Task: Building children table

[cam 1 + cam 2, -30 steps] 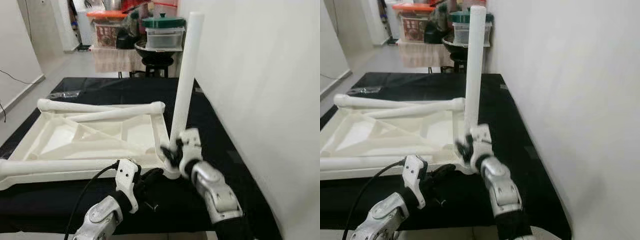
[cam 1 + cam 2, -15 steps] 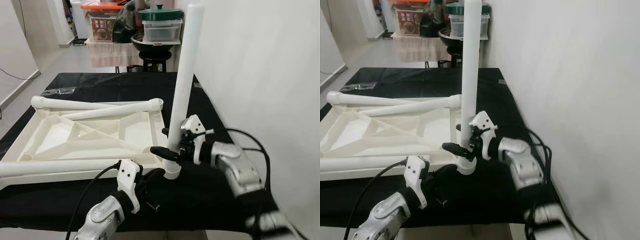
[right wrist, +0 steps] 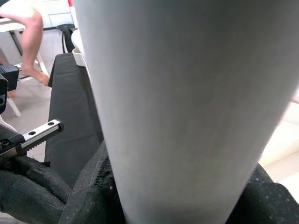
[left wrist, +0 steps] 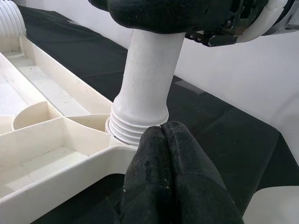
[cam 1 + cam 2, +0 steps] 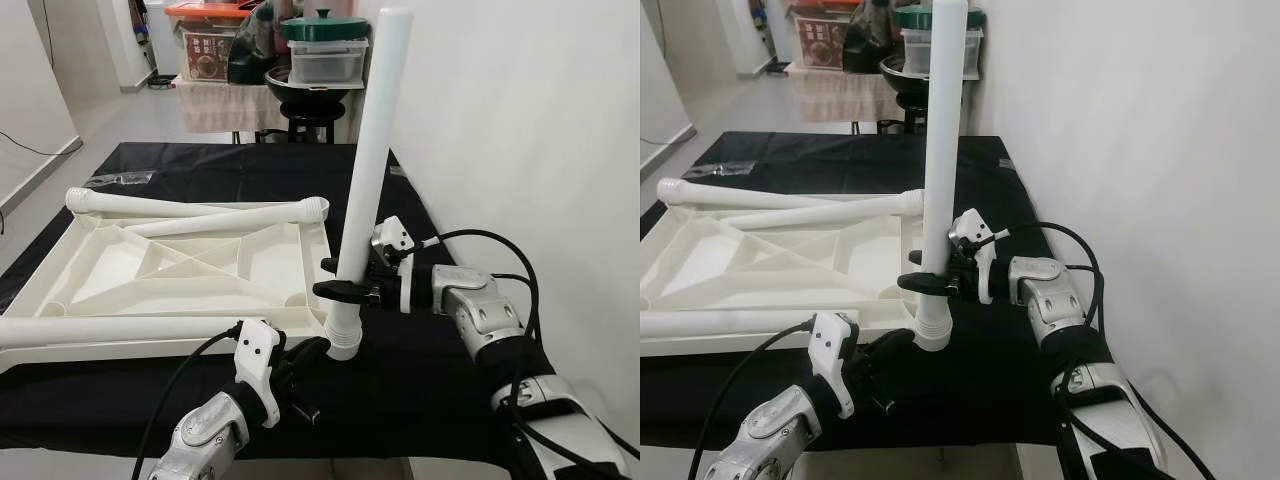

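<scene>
One black-draped table (image 5: 210, 170) beside a white wall (image 5: 520, 130), cluttered shelf (image 5: 270, 95) behind

Right arm reaches in from the right, forearm about level, wrist turned toward the upright table leg (image 5: 368, 170). Right gripper (image 5: 345, 279) clamps the leg low down, one black finger on each side. Left arm comes up from below the leg's base, wrist angled upward. Left gripper (image 5: 308, 351) has both fingers pressed together, tips just beside the leg's threaded foot.
</scene>
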### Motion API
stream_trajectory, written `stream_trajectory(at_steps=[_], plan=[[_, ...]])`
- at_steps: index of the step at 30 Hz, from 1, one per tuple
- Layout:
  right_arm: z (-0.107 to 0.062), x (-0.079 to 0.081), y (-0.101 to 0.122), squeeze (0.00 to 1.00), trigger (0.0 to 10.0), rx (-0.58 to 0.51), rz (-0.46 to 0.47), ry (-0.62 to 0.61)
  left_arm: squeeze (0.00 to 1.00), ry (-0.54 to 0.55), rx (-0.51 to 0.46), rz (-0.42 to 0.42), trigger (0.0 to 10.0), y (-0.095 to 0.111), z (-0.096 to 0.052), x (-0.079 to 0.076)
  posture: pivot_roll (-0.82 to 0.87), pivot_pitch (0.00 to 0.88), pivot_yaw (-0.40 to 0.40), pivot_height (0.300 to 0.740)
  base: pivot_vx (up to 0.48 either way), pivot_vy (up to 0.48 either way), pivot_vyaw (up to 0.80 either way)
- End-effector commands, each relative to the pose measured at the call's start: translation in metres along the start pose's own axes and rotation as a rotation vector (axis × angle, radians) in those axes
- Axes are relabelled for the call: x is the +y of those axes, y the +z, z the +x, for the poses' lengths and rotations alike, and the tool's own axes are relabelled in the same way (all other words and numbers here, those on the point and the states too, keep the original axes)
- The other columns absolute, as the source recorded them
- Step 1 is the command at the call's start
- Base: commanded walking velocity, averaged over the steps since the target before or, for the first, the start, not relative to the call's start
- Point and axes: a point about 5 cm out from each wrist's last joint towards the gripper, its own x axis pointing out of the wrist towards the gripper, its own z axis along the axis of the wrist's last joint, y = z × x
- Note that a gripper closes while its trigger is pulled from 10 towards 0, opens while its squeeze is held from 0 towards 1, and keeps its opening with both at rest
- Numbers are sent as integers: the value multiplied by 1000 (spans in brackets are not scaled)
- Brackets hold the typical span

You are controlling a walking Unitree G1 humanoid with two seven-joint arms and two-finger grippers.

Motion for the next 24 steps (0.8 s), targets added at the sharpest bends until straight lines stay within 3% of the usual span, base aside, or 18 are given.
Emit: stream_trajectory(at_steps=[1,3,4,5,6,7,8,9,10,11,15,18,19,20,21,22,23,24], plan=[[1,3,-10,0,0,2,12,-32,0,7,7,-1,10000,-2,-2,0,86,0,-74,740,0,0,0],[1,3,-12,0,0,1,9,-67,0,8,7,-2,10000,-1,-2,0,86,0,-74,740,0,0,0],[3,4,-16,0,0,0,11,-147,0,8,6,-2,10000,-1,-3,0,77,0,-71,740,0,0,0],[10,5,-27,0,0,40,14,-322,0,9,5,-3,10000,0,-4,1,72,0,-65,740,0,0,0],[10,5,-27,0,0,40,14,-322,0,9,5,-3,10000,0,-4,1,72,0,-65,740,0,0,0],[13,6,-33,0,0,69,10,-444,0,9,5,-3,10000,1,-5,1,69,0,-63,740,0,0,0],[24,26,-51,0,0,69,112,-676,0,8,5,-3,10000,2,-6,2,53,0,-51,740,0,0,0],[38,55,-65,0,0,79,189,-747,0,7,6,-5,10000,3,-6,3,52,0,-44,740,0,0,0],[38,55,-65,0,0,79,189,-747,0,7,6,-5,10000,3,-6,3,52,0,-44,740,0,0,0],[45,68,-63,0,0,107,120,-749,0,5,6,-5,10000,4,-6,4,50,0,-39,740,0,0,0],[29,39,-53,0,0,50,132,-854,0,1,12,-5,10000,3,-6,5,49,0,-37,740,0,0,0],[28,37,-62,0,0,72,168,-863,0,-7,12,-13,10000,3,-5,5,50,0,-29,740,0,0,0],[30,40,-62,0,1647,83,155,-876,0,5,12,-1,10000,3,-6,5,51,0,-27,740,0,0,0],[30,40,-62,0,1647,83,155,-876,0,5,12,-1,10000,3,-6,5,51,0,-27,740,0,0,0],[31,41,-61,0,10000,67,167,-866,0,10,11,3,10000,3,-7,5,53,0,-26,740,0,0,0],[31,41,-60,0,10000,55,178,-857,0,12,11,6,10000,3,-7,6,54,0,-27,740,0,0,0],[33,41,-60,1000,10000,48,196,-824,0,12,11,4,10000,3,-6,6,56,0,-29,740,0,0,0],[36,45,-59,1000,10000,53,220,-771,0,8,12,0,10000,3,-6,6,56,0,-29,740,0,0,0]])
